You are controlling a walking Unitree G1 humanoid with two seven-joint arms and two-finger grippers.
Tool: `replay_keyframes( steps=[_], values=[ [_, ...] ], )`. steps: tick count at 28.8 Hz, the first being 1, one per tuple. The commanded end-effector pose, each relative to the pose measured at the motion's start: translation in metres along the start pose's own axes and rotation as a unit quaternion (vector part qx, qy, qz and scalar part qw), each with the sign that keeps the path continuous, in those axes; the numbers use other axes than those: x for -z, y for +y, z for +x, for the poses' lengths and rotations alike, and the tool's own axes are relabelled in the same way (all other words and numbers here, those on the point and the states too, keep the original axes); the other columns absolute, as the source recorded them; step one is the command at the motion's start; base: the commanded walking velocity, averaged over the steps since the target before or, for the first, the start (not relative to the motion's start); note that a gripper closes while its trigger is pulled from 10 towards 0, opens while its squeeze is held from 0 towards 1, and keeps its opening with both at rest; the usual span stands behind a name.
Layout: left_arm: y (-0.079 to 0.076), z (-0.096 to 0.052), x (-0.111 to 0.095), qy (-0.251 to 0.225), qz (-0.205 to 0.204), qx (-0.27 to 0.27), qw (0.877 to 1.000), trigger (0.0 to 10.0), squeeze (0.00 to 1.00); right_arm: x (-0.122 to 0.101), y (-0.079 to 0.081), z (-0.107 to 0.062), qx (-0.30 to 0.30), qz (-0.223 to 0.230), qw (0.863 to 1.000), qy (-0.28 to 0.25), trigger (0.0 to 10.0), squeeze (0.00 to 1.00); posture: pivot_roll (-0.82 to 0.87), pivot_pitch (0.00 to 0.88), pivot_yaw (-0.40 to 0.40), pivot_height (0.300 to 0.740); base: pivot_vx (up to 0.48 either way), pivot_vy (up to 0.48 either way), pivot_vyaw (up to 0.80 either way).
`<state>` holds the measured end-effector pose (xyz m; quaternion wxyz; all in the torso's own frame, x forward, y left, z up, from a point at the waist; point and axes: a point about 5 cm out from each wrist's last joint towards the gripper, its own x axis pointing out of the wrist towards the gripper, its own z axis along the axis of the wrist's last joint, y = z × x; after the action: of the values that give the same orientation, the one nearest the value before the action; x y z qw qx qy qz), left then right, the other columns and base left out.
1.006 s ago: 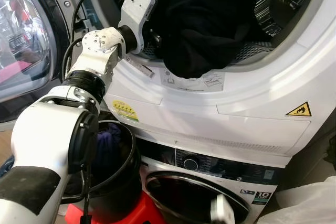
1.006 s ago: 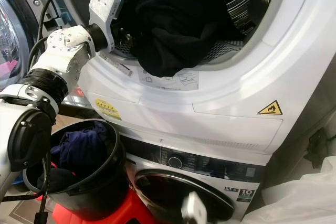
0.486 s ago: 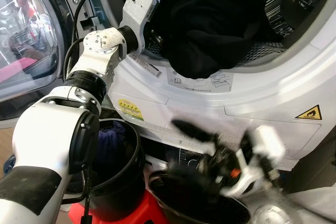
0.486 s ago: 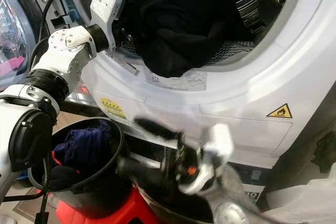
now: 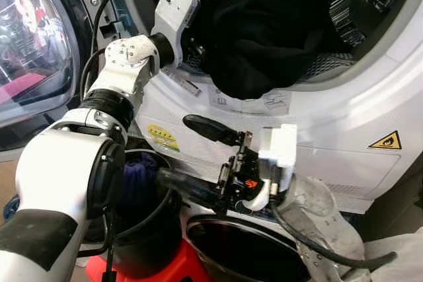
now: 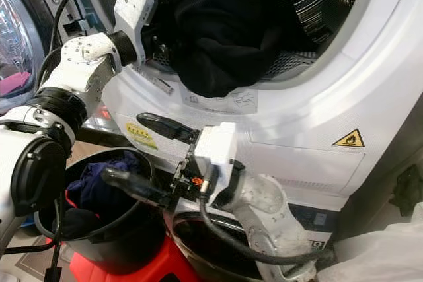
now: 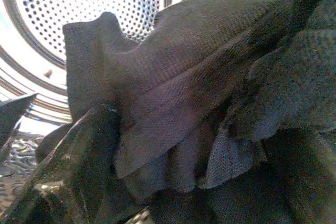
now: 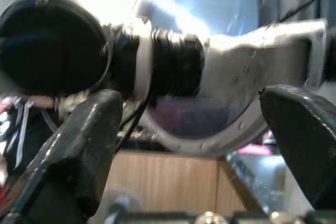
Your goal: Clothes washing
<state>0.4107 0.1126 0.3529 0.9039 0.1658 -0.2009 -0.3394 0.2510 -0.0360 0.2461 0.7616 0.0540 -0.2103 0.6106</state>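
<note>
My left hand (image 5: 192, 28) reaches into the mouth of the upper drum (image 5: 370, 4) and is open around the black garment (image 5: 264, 31); the left wrist view shows the dark knit cloth (image 7: 199, 119) bunched against one finger (image 7: 68, 171), with the perforated steel drum wall (image 7: 94, 3) behind it. The garment lies half inside the drum and droops over the lower lip of the opening, its long axis running from the drum interior outward and down toward me.

My right hand (image 6: 142, 153) is raised in front of the white machine front (image 5: 330, 130), fingers spread wide and grasping nothing. They point toward my left, one finger (image 6: 162, 125) above the other (image 6: 129, 185), and stand between me and the upper machine's white front and the black bucket.

A black bucket (image 6: 125, 242) holding dark blue clothes (image 6: 99, 186) stands on a red stool (image 6: 125, 269) below my left arm. The upper machine's open glass door (image 5: 33, 51) is at my far left.

Labels: a yellow triangular flame warning (image 5: 385, 141), a yellow sticker (image 5: 163, 138) and a printed instruction sheet (image 5: 254, 104) below the opening, their text too small to read.
</note>
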Motion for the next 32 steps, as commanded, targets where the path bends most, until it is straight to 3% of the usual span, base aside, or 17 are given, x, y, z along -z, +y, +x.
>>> replay_keyframes(
  steps=[1,2,3,8,13,15,19,22,25,28,32],
  values=[
    [0.001,0.0,-0.003,-0.003,0.008,0.007,1.0,10.0,1.0,-0.003,-0.001,0.013,0.011,-0.028,1.0,0.0,10.0,0.0,-0.15,0.0,0.147,0.74,0.0,0.0,0.0],
    [0.001,0.0,-0.003,-0.003,0.008,0.007,1.0,10.0,1.0,-0.003,-0.001,0.013,0.011,-0.028,1.0,0.0,10.0,0.0,-0.15,0.0,0.147,0.74,0.0,0.0,0.0],
    [0.0,0.001,-0.004,-0.005,0.007,0.008,1.0,10.0,1.0,0.0,-0.009,0.021,0.05,-0.064,0.997,0.019,10.0,0.0,-0.15,0.0,0.148,0.74,0.0,0.0,0.0],
    [0.0,0.001,-0.006,-0.009,0.007,0.011,1.0,10.0,1.0,0.002,-0.017,0.032,0.085,-0.105,0.991,0.026,10.0,0.0,-0.14,0.0,0.15,0.74,0.0,0.0,0.0],
    [0.0,0.003,-0.01,-0.016,0.01,0.014,1.0,10.0,1.0,0.005,-0.012,0.044,0.072,-0.113,0.991,0.028,10.0,0.0,-0.14,0.0,0.149,0.74,0.0,0.0,0.0],
    [0.0,0.004,-0.014,-0.025,0.009,0.014,1.0,10.0,1.0,0.01,-0.02,0.05,0.106,-0.15,0.981,0.054,10.0,0.0,-0.14,0.0,0.148,0.74,0.0,0.0,0.0],
    [0.0,0.005,-0.015,-0.03,0.008,0.016,0.999,10.0,1.0,0.015,-0.03,0.054,0.144,-0.18,0.97,0.078,10.0,0.0,-0.14,0.0,0.148,0.74,0.0,0.0,0.0],
    [-0.001,0.006,-0.018,-0.036,0.008,0.019,0.999,10.0,1.0,0.02,-0.042,0.058,0.179,-0.235,0.949,0.112,10.0,0.0,-0.14,0.0,0.149,0.74,0.0,0.0,0.0],
    [-0.001,0.006,-0.019,-0.039,0.008,0.02,0.999,10.0,1.0,0.021,-0.051,0.059,0.202,-0.248,0.94,0.119,10.0,0.0,-0.14,0.0,0.147,0.74,0.0,0.0,0.0],
    [-0.001,0.006,-0.02,-0.04,0.008,0.02,0.999,10.0,1.0,0.02,-0.053,0.059,0.214,-0.239,0.94,0.114,10.0,0.0,-0.14,0.0,0.145,0.74,0.0,0.0,0.0],
    [-0.001,0.006,-0.02,-0.045,0.005,0.022,0.999,10.0,1.0,0.019,-0.062,0.054,0.256,-0.252,0.926,0.113,10.0,0.0,-0.14,0.0,0.141,0.74,0.0,0.0,0.0]
  ],
)
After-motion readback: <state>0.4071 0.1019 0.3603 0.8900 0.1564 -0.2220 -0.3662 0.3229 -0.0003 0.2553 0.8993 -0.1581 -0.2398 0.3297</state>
